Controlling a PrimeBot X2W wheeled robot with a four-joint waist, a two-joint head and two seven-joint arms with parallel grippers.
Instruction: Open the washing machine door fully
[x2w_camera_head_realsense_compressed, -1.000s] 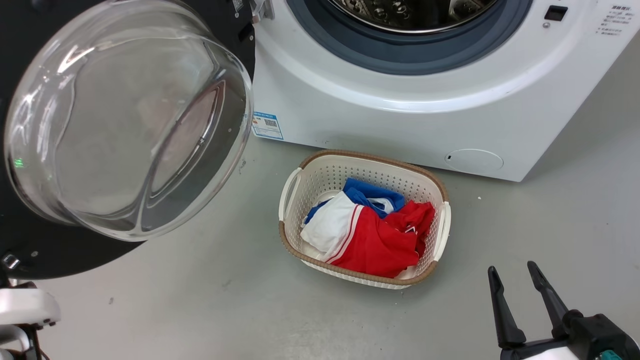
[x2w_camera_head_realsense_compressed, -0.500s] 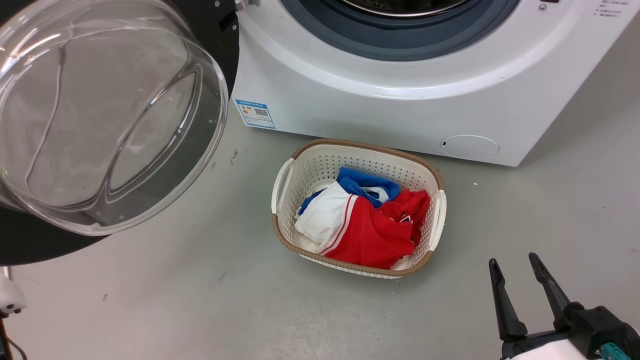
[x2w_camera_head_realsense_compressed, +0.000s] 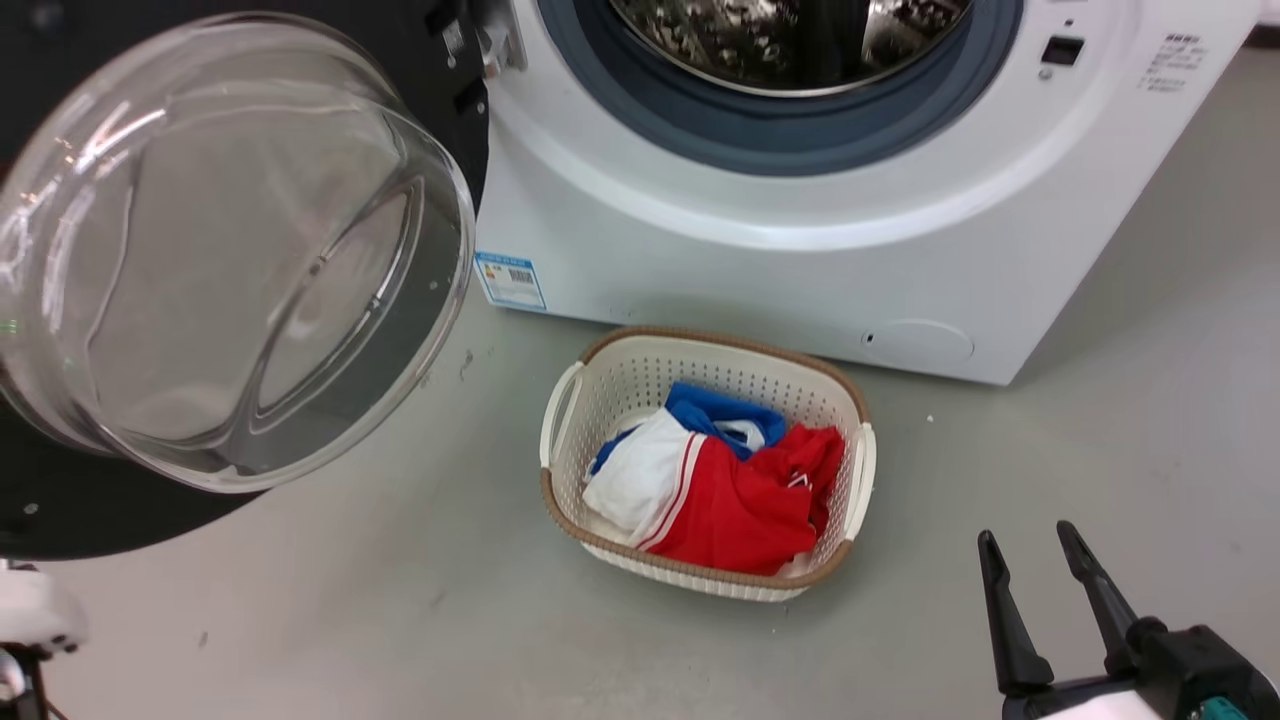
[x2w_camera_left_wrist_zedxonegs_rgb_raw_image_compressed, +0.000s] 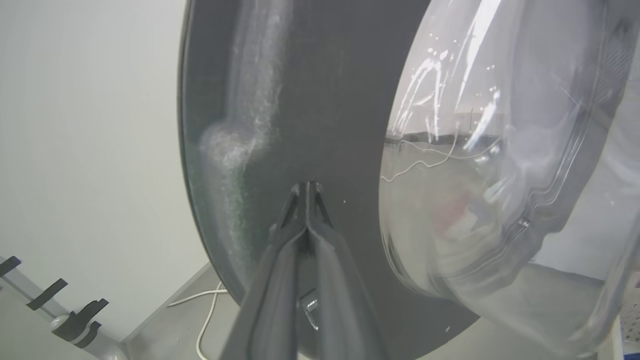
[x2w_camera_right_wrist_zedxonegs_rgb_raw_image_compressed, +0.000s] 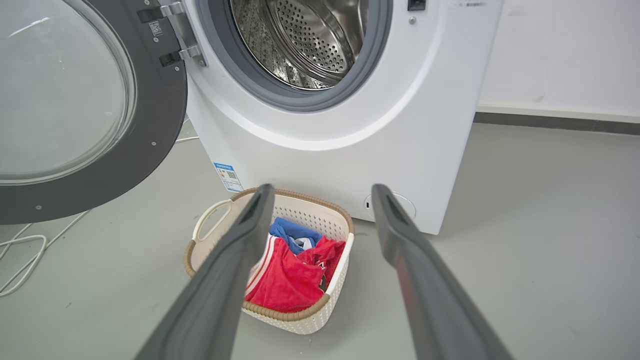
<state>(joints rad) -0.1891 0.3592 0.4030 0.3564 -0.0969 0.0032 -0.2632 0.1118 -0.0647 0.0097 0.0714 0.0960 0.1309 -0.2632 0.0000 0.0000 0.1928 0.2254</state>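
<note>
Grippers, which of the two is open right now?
The right gripper: its fingers stand wide apart, holding nothing. The left gripper has its fingers pressed together, tips in front of the black door.

You have bright, even, soft light. White streaks of glare cross the glass of the washing machine door (x2w_camera_head_realsense_compressed: 230, 250). Right of the door, a pale sheen lies on the washing machine (x2w_camera_head_realsense_compressed: 800, 260), and shadows on the floor (x2w_camera_head_realsense_compressed: 1100, 430) are faint and soft-edged. In your left wrist view the door looks hazy and smeared. Your right wrist view stretches toward its edges.
</note>
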